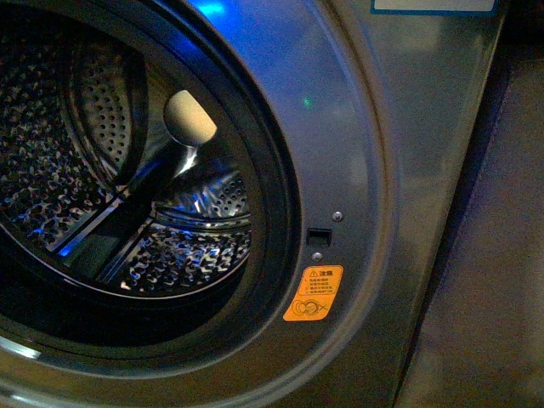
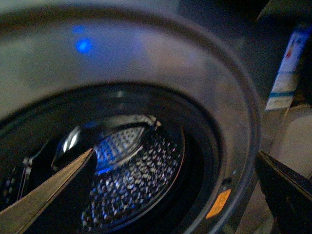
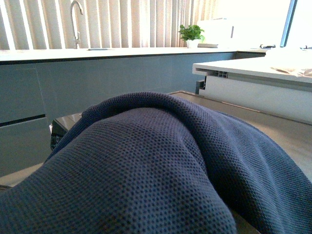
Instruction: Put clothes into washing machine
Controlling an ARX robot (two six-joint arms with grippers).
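Observation:
The washing machine point(image 1: 365, 170) fills the front view: silver-grey front, black rubber rim, perforated steel drum point(image 1: 76, 170) and an orange warning sticker point(image 1: 313, 292). Neither arm shows there. In the left wrist view my left gripper point(image 2: 175, 195) is open just before the port, one finger point(image 2: 44, 195) over the drum mouth and the other finger point(image 2: 287, 190) beyond the machine's point(image 2: 204, 73) rim, nothing between them. The right wrist view is filled by the clothes point(image 3: 146, 165), dark navy waffle-knit fabric draped in folds over my right gripper, which is shut on them and hidden underneath.
Behind the fabric, the right wrist view shows grey cabinets point(image 3: 97, 83) with a tap point(image 3: 75, 19), a potted plant point(image 3: 191, 34) and a white counter point(image 3: 253, 68). A beige wall or panel point(image 1: 484, 280) stands right of the machine.

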